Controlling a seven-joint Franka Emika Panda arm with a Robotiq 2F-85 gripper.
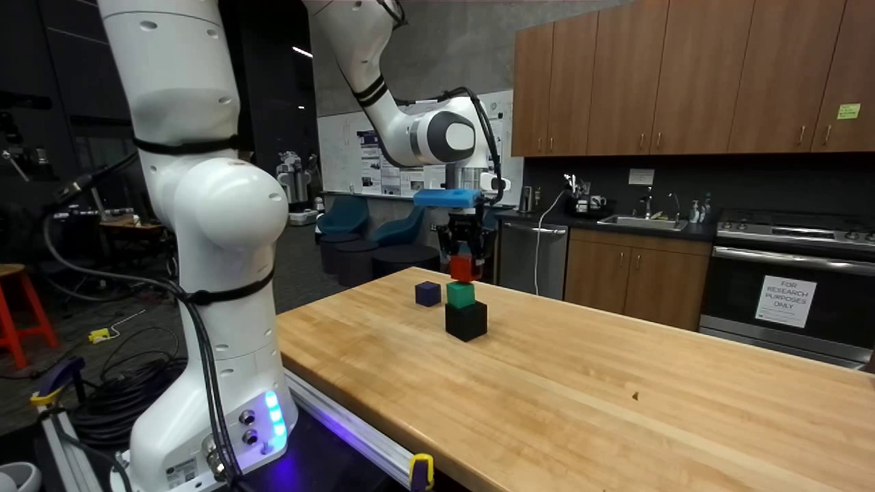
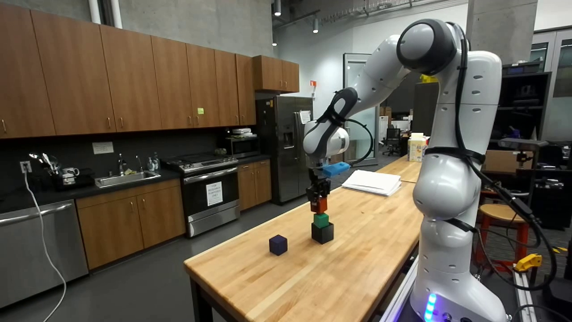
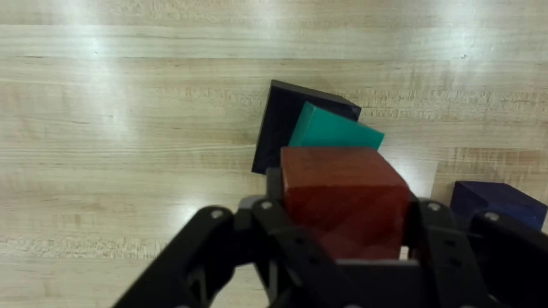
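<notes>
Pincer (image 3: 343,194) points straight down and is clamped on a red block (image 2: 319,205), its fingers (image 3: 441,224) on two opposite sides. Position of the red block: above a green block (image 1: 460,294), nearly in line with it in both exterior views. Red underside and green top meet or almost meet; contact cannot be told from where I stand.

Green block rests on a larger black block (image 1: 466,322), which sits on the pale wooden tabletop (image 1: 581,389). In the wrist view a strip of the black top shows beside the green, and part of the green is hidden by the red block.

Separate item: a dark blue block (image 2: 278,245), on the tabletop near the black block but apart from it.

Farther along the tabletop, in an exterior view: a pile of white paper (image 2: 372,182) and, beyond it, a carton (image 2: 416,147). Small dark mark (image 1: 636,395) on the wood.

Arm (image 1: 225,205): white, bent over the tabletop; blue lights (image 1: 275,413) glow at its base. Background: wooden cupboards (image 1: 683,75), a sink (image 2: 129,181), a stove (image 2: 196,192) with a paper sign (image 2: 214,193) on its door.
</notes>
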